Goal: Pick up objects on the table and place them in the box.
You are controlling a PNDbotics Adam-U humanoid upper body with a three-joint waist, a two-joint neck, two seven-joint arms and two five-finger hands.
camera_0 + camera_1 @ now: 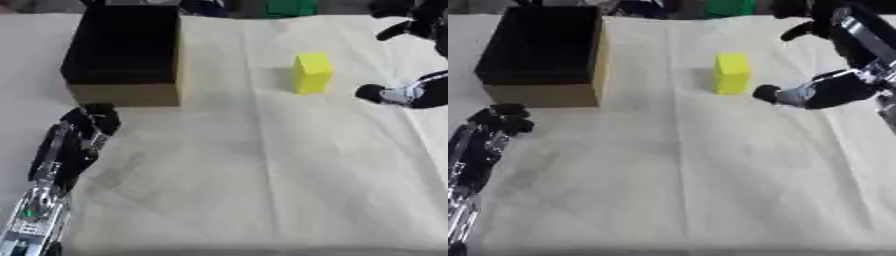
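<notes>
Yellow block (311, 72): upright near table (262, 175) far edge. Box (127, 50): far-left corner, open. Right hand (815, 92): reaching in from right edge, thumb high above and to the right of block, fingers spread, grasping nothing. Left hand (87, 127): near box, fingers curled, empty

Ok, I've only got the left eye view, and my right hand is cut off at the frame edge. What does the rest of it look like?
Observer: The right eye view shows more of the right hand. It is open, with one finger high above and to the right of the yellow block and another raised well above it.
Operator: And where does the arm come in from?
Observer: The right forearm enters from the right edge, below the hand, to the right of the block.
</notes>
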